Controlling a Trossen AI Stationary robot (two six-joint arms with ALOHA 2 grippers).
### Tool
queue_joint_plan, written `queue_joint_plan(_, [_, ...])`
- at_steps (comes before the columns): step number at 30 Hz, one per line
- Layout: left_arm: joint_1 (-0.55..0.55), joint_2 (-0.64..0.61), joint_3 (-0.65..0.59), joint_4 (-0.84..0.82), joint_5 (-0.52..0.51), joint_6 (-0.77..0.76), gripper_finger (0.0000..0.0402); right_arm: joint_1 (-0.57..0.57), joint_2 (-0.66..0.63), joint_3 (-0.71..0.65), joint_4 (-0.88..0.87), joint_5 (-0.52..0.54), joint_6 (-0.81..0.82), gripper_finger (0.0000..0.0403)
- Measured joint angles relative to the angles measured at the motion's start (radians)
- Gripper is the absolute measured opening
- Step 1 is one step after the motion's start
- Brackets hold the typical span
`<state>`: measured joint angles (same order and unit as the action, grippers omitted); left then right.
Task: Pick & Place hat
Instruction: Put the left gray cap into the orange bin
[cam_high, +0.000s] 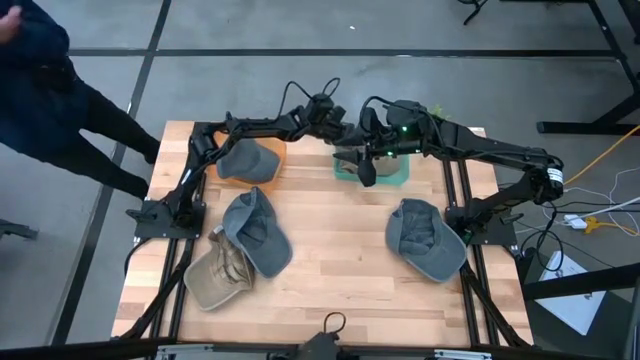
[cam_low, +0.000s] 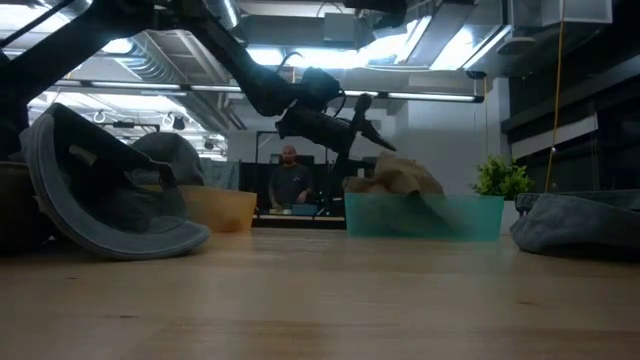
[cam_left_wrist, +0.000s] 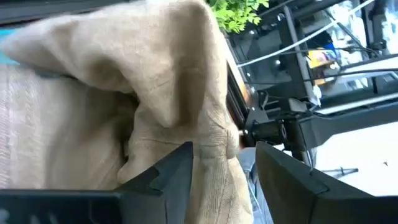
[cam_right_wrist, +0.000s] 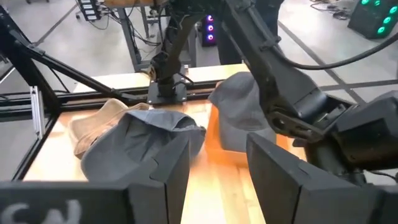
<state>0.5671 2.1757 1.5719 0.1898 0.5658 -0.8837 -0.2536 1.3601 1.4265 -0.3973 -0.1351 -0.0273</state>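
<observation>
Over the far middle of the light wooden slatted surface (cam_high: 330, 250), high view: both arms meet above the teal plastic bin (cam_high: 392, 172). Left claw (cam_high: 340, 131) hangs at the bin's far-left corner; right claw (cam_high: 366, 165) sits over the bin, dark against it, opening not readable from above. Orange plastic bin (cam_high: 262, 160) to the left holds a grey fabric cap (cam_high: 245, 158). Grey cap (cam_high: 255, 232) overlaps a khaki cap (cam_high: 218, 275) at front left; another grey cap (cam_high: 425, 238) lies alone at front right. Person in dark clothes (cam_high: 45, 90) stands beyond the surface's left corner

Low view: tan cloth hat (cam_low: 395, 178) heaped in the teal bin, crown above the rim, a claw just over it. Risk, as I judge: arms crowded close, could knock each other or shove the bin

Left wrist view: left claw's fingers (cam_left_wrist: 165, 171) part-open astride a fold of the tan hat, not closed on it. Thin pinch of loose cloth could slip or drag the hat back out

Right wrist view: right claw (cam_right_wrist: 214, 163) open, empty, facing the orange bin

No readable brand, label or writing anywhere
</observation>
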Motion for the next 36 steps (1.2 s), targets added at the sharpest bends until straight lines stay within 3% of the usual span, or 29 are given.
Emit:
queue_joint_plan(8, [0.014, -0.048, 0.000, -0.022, -0.042, 0.057, 0.0173, -0.013, -0.002, 0.000, -0.005, -0.008, 0.001, 0.0155])
queue_joint_plan(16, [-0.002, -0.190, 0.000, -0.100, -0.126, 0.259, 0.0158, -0.012, -0.002, 0.000, -0.005, -0.018, 0.001, 0.0155])
queue_joint_plan(19, [-0.018, -0.244, 0.000, -0.182, -0.125, 0.355, 0.0154, -0.013, -0.002, 0.000, 0.003, -0.018, 0.020, 0.0155])
queue_joint_plan(27, [-0.076, -0.396, 0.000, -0.589, -0.150, 0.599, 0.0149, -0.012, -0.002, 0.000, 0.004, -0.027, 0.080, 0.0155])
queue_joint_plan(36, [-0.153, -0.504, 0.000, -0.883, -0.183, 0.633, 0.0149, -0.010, -0.002, -0.001, 0.123, -0.182, 0.178, 0.0155])
